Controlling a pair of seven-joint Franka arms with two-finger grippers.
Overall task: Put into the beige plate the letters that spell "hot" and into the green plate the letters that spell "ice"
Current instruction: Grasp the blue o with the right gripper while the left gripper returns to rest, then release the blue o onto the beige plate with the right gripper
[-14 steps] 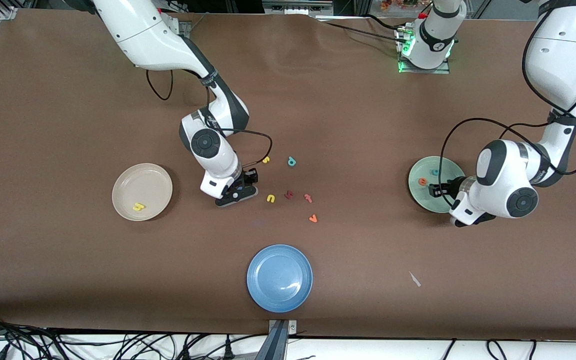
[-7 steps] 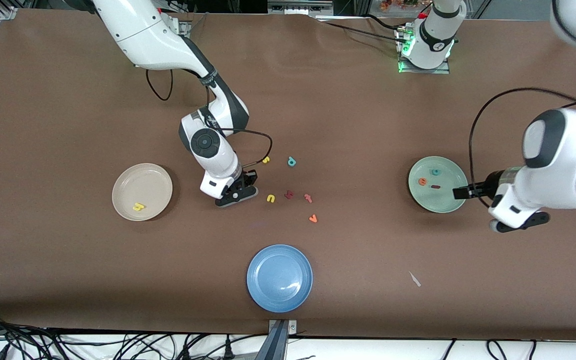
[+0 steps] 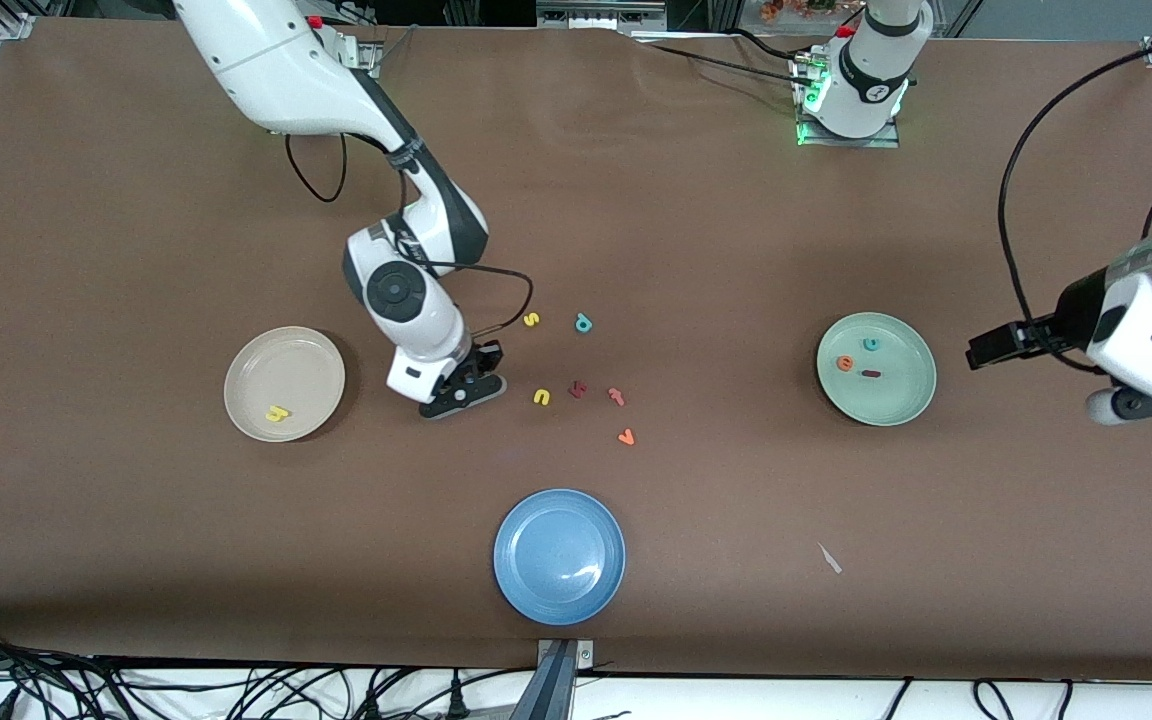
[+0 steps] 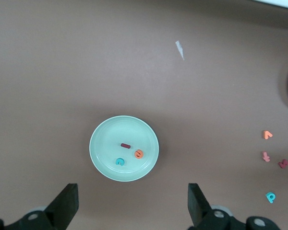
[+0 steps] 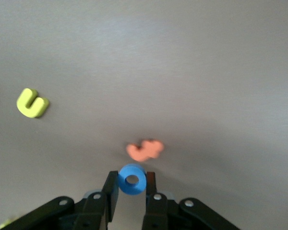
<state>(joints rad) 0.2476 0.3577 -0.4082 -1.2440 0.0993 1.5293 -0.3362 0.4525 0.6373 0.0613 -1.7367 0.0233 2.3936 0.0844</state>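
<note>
Green plate (image 3: 901,400) with three letters; right pincer (image 5: 132,189) pinching blue o (image 5: 132,179), left pincer (image 4: 132,206) spread.

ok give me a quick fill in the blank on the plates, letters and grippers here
1. The yellow h lies in the ____ plate.
2. The green plate holds ____ letters.
3. The right gripper is shut on the blue ____.
4. The left gripper, high over the table, is ____.

Missing words: beige; three; o; open
</note>
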